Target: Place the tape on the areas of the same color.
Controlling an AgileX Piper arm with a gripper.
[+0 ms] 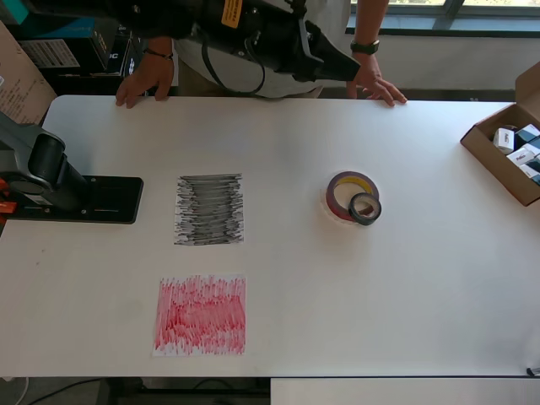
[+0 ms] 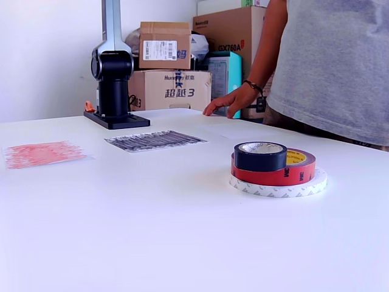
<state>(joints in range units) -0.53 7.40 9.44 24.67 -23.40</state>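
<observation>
The three tape rolls are stacked on the table at the overhead view's right. The small black roll (image 1: 365, 208) (image 2: 260, 157) lies on the dark-red roll (image 1: 344, 189) (image 2: 301, 173), which lies on the white roll (image 2: 273, 189). The scribbled black patch (image 1: 209, 209) (image 2: 155, 140) and the scribbled red patch (image 1: 201, 315) (image 2: 42, 152) lie to the left of the stack in the overhead view. I cannot make out a white sheet against the white table. My gripper (image 1: 342, 66) hangs high at the overhead view's top, far from the rolls and blurred.
The arm's base (image 1: 51, 181) (image 2: 113, 79) stands at the overhead view's left edge. A person leans on the far edge with both hands (image 1: 143, 84) (image 1: 380, 89). An open cardboard box (image 1: 506, 152) of small items sits at the right edge. Cartons (image 2: 164, 67) are stacked behind the table.
</observation>
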